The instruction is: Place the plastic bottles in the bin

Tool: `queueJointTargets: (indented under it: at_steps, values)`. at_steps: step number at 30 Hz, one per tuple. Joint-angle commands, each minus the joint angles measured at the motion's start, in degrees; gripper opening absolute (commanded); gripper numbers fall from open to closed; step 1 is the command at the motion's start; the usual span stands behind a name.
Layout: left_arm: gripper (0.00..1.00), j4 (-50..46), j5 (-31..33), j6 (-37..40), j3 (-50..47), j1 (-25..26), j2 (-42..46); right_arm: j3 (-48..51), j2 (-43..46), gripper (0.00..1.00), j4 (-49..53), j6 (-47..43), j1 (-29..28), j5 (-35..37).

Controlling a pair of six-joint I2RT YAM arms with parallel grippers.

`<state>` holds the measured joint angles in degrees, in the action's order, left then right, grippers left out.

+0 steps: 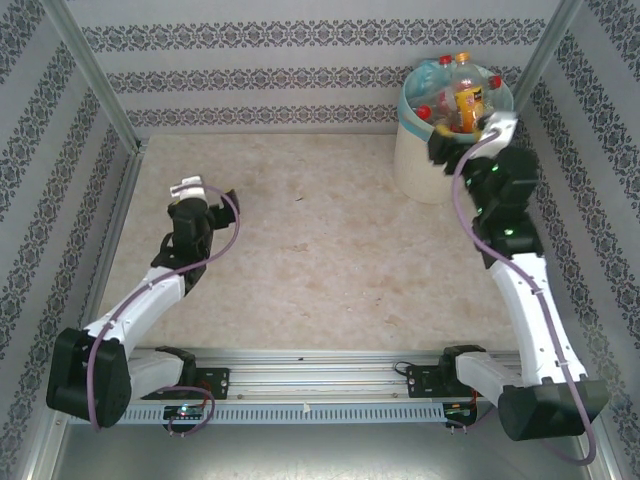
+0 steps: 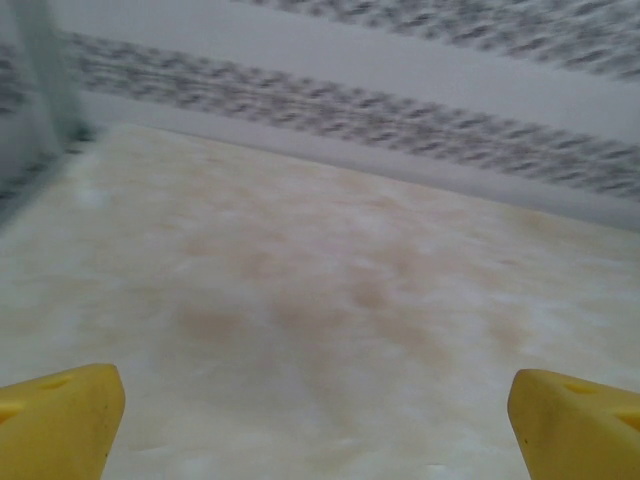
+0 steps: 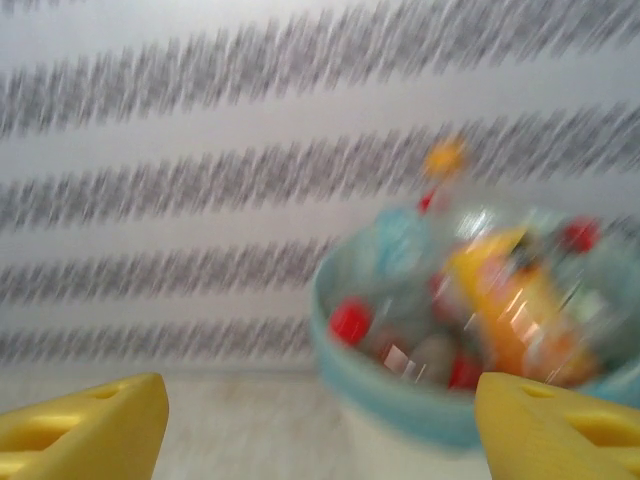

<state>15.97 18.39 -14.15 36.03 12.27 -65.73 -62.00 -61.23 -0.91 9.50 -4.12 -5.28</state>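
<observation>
Cream marbled table [image 2: 300, 260] stretches before my left claw [image 2: 318, 425], released. My right claw [image 3: 320, 425], released too, faces the bin [image 3: 345, 350] just ahead, heaped with plastic bottles [image 3: 500, 300] against patterned wall [image 3: 200, 150].

no writing can be read; the labels [image 1: 467, 101] on the plastic bottles [image 1: 447, 80] in the bin [image 1: 420, 165] are too blurred.

The beige marbled table [image 2: 300, 280] spreads under and ahead of the left claw [image 2: 318, 405]. Past it, farther ahead, stands a white wall [image 2: 400, 90] with grey patterned bands, and a metal post [image 2: 35, 80] rises ahead to the claw's left. Ahead of the right claw [image 3: 320, 420] the banded wall shows again, blurred. Behind both claws a metal rail [image 1: 310, 385] runs along the table's near edge.
</observation>
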Motion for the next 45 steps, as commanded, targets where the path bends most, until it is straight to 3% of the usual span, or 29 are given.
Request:
queueJointTargets:
  at_steps: [1, 5, 9, 11, 13, 16, 18, 19, 24, 27, 28, 33, 35, 37, 41, 43, 45]
  values:
    - [0.98, 12.41, 13.20, 10.72, -5.47, -0.97, 1.71, 10.66, -0.79, 0.82, -4.50, -2.84, -3.01, -1.70]
    - [0.98, 23.21, 16.08, 16.55, -11.45, -2.35, -2.60, 25.55, -2.25, 0.84, -20.42, -10.72, -3.50, 3.73]
    - [0.99, 33.30, 16.05, 20.11, -15.36, -3.74, -9.96, 31.86, -9.83, 0.86, -30.27, -13.99, -2.03, 5.23]
    - [1.00, 29.63, 12.34, 20.70, -14.53, -4.53, -10.14, 33.52, -14.68, 0.86, -36.28, -14.15, -1.04, 2.89]
    - [1.00, 28.16, 10.40, 20.89, -13.68, -5.18, -10.77, 31.54, -15.07, 0.86, -33.70, -15.46, -0.89, 2.92]
    - [1.00, 24.02, 4.18, 19.95, -12.09, -6.76, -13.04, 32.30, -17.66, 0.87, -40.40, -12.73, 1.09, 3.16]
    - [1.00, 29.39, 3.05, 20.36, -13.52, -7.52, -16.36, 29.46, -16.43, 0.85, -31.64, -11.67, 1.10, 9.29]
    - [1.00, 26.84, 1.63, 20.39, -12.94, -7.53, -15.99, 28.66, -15.67, 0.85, -27.60, -11.11, 1.22, 9.94]
    - [1.00, 24.54, -2.95, 21.05, -11.85, -8.36, -16.24, 32.90, -15.12, 0.88, -29.89, -11.39, 1.72, 2.42]
    - [1.00, 24.45, -6.22, 22.11, -12.33, -8.32, -15.71, 39.07, -18.44, 0.88, -41.77, -13.03, 2.53, -4.95]
    - [1.00, 25.77, -7.39, 22.35, -13.73, -8.32, -14.71, 41.60, -19.53, 0.89, -48.32, -12.76, 2.63, -4.76]
    - [1.00, 33.19, -8.51, 21.06, -19.82, -8.24, -10.51, 44.68, -27.42, 0.90, -61.41, -8.03, 4.11, 1.99]
    - [1.00, 34.47, -12.08, 18.93, -21.05, -8.30, -9.53, 43.02, -25.73, 0.92, -55.70, -7.09, 4.70, 3.30]
    - [1.00, 43.14, -15.54, 18.00, -22.98, -8.23, -12.87, 42.73, -25.88, 0.93, -54.30, -5.84, 4.74, 6.53]
    - [1.00, 57.12, -12.59, 18.08, -21.36, -8.24, -27.95, 42.66, -25.62, 0.97, -53.23, -5.88, 4.71, 6.74]
    - [1.00, 46.56, -11.54, 16.84, -19.54, -7.88, -24.07, 42.66, -25.93, 0.98, -53.93, -5.88, 4.65, 6.96]
    - [1.00, 44.16, -8.12, 16.18, -16.60, -7.94, -25.46, 42.66, -25.97, 0.98, -53.99, -5.89, 4.55, 7.20]
